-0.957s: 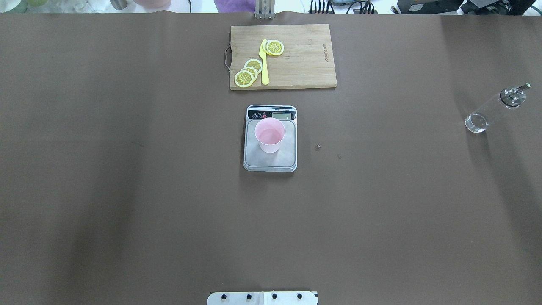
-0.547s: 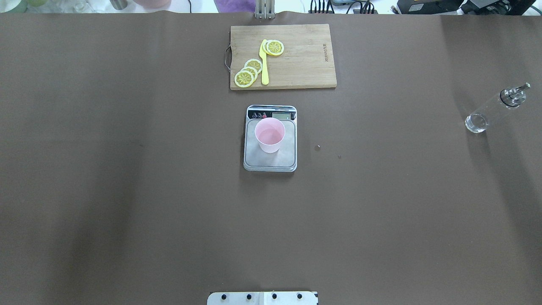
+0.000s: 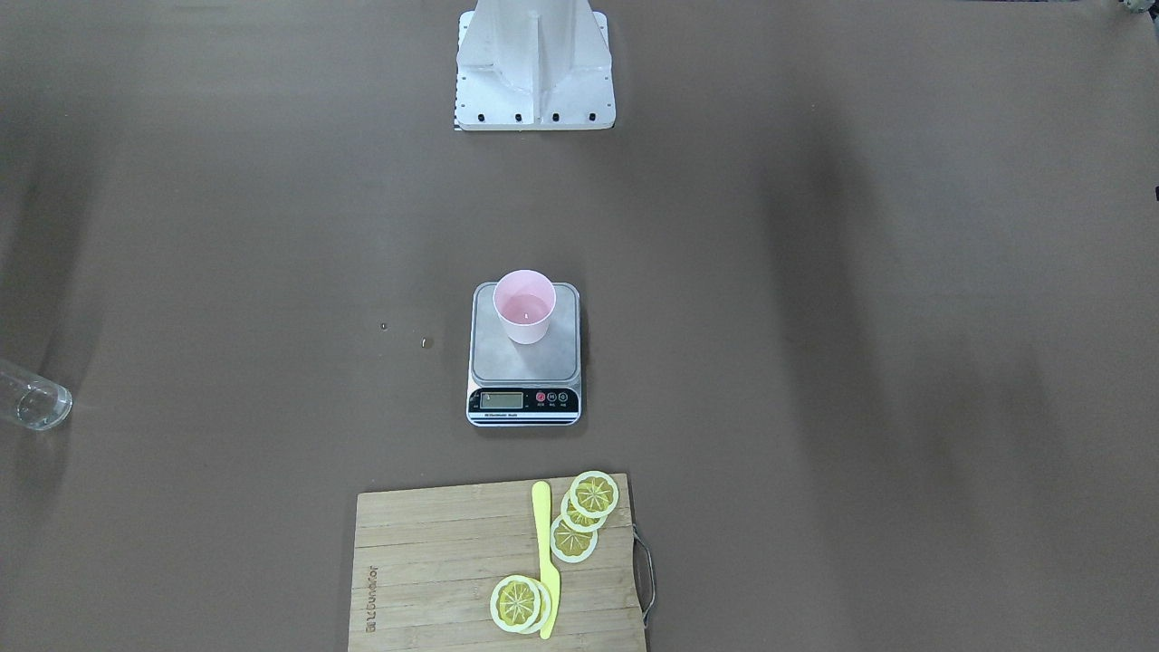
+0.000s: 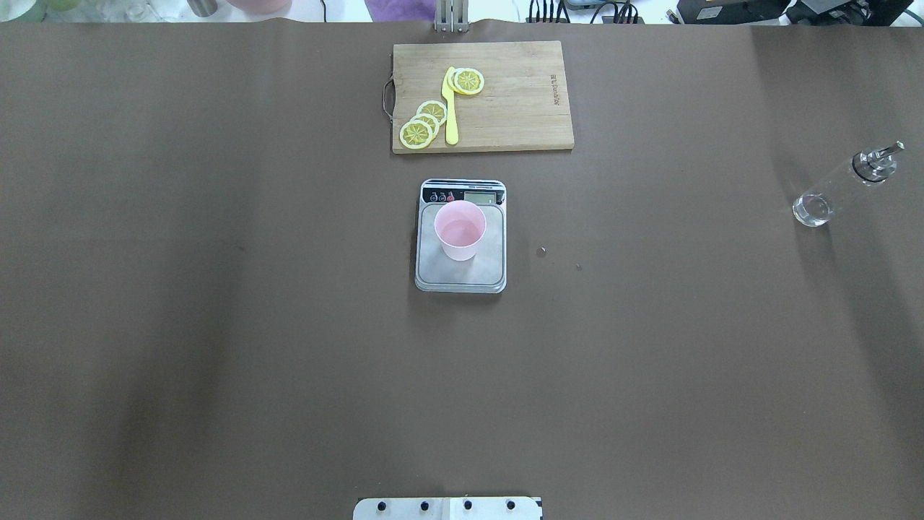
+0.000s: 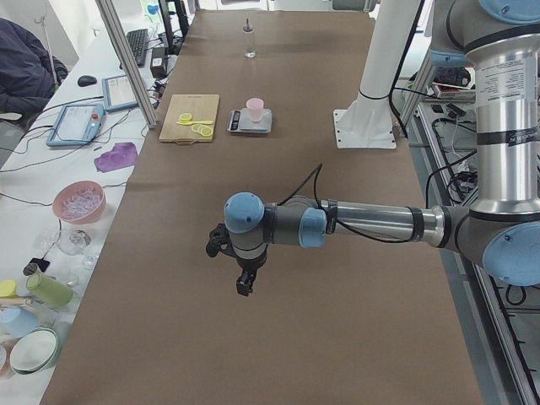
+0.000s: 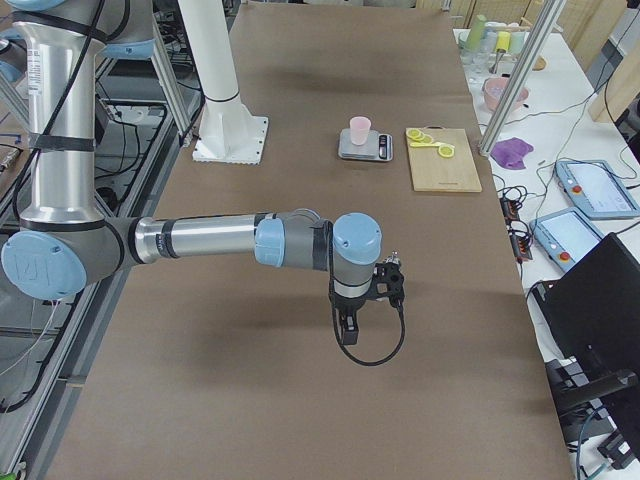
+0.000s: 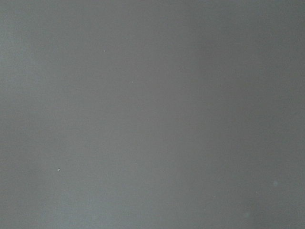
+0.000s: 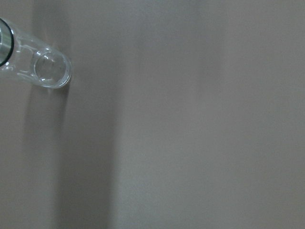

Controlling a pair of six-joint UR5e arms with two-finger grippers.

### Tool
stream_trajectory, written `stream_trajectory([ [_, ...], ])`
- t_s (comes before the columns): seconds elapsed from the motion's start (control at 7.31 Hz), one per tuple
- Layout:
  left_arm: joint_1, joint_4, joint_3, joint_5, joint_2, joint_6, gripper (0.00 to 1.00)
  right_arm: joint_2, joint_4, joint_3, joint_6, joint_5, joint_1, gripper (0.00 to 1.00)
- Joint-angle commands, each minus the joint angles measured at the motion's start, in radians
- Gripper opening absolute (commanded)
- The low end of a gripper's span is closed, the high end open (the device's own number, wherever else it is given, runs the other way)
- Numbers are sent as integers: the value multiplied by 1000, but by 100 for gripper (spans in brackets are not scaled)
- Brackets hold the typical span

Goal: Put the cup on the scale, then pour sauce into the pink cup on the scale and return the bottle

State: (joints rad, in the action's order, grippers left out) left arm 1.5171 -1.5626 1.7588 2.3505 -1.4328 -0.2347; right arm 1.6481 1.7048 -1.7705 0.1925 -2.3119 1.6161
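Across the middle of the front-facing view, a small pale pink tapered plastic cup [image 3: 524,312] stands upright on the far part of a rectangular digital kitchen scale with a silver-grey platform [image 3: 525,364]. The scale's black display strip faces the lower edge. At the far left edge only the base of a transparent cylindrical bottle [image 3: 33,404] shows, well apart from the scale. A bamboo cutting board [image 3: 426,561] at the bottom carries yellow lemon slices [image 3: 594,494] and a yellow plastic knife [image 3: 544,552]. All of it rests on a brown table cover [image 3: 860,272].

Seen from overhead, the cup sits at frame centre on the scale. The bottle is at the right edge, its silver pourer spout on top.

Along the left side view, the left gripper [image 5: 245,285] hangs pointing down over bare cover at mid-frame. The cup and scale are far off at the upper middle, and the bottle stands upright near the top. Whether the fingers are spread or closed cannot be told.

Over in the right side view, the right gripper [image 6: 346,330] likewise points down over bare cover at mid-frame, and its opening cannot be judged either.

Nothing but plain cover fills the left wrist view.

Up in the top left corner of the right wrist view lies the clear bottle, partly cut off.
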Motion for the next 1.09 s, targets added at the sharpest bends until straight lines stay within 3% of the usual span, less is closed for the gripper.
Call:
stream_trajectory([
  [0.0,0,0,-1,0,0,0,98,-1,-36,-4,-1,-3,1,100],
  [0.96,0,1,-9,0,2,0,98,24,-76,-49,10,-20,1,100],
])
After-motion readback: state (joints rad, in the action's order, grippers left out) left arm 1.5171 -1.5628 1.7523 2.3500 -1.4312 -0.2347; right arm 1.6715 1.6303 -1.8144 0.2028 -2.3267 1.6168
